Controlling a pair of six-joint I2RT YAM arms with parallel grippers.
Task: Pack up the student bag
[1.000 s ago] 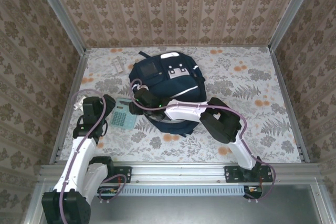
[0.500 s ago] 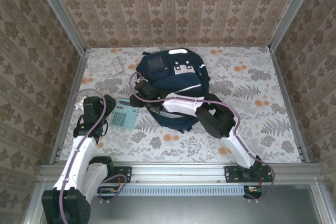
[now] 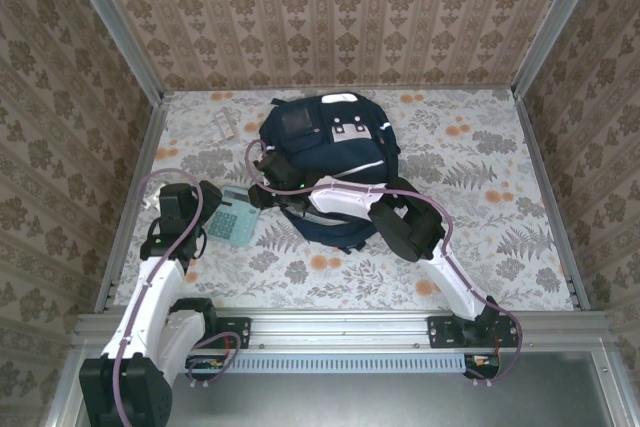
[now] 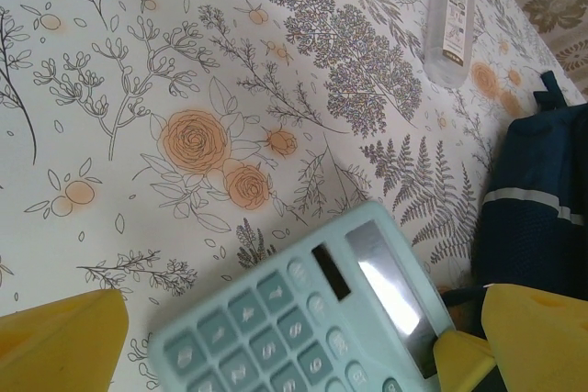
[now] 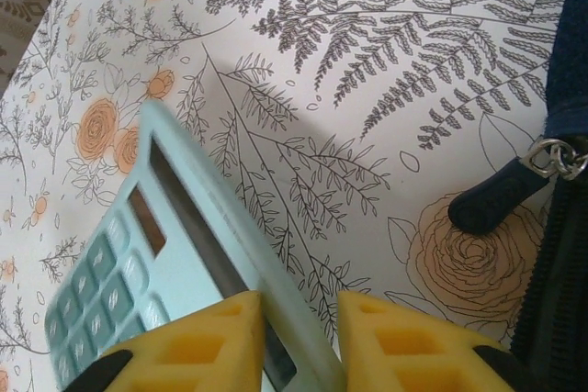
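The left gripper (image 4: 296,323) hangs wide open at the left side of the flowered table (image 3: 480,177). Its yellow fingers (image 4: 64,341) stand far apart, with nothing between them but the pale green calculator (image 4: 303,319) lying below. Beyond the calculator, near the far edge, lies a small white flat object (image 4: 450,20), well apart from everything else.

The right gripper (image 5: 299,319) reaches across from the right and is clamped on the calculator's display-end edge, one finger on the face and one on the outer side, so that edge is tilted up.

Just to the right of that gripper lies the student bag (image 3: 335,147), navy with a white stripe, flat on the table towards the middle rear. Its dark zip pull (image 5: 496,195) lies on the cloth just beside the clamped fingers, not touching them. The bag lies further from the left gripper, beyond the calculator.
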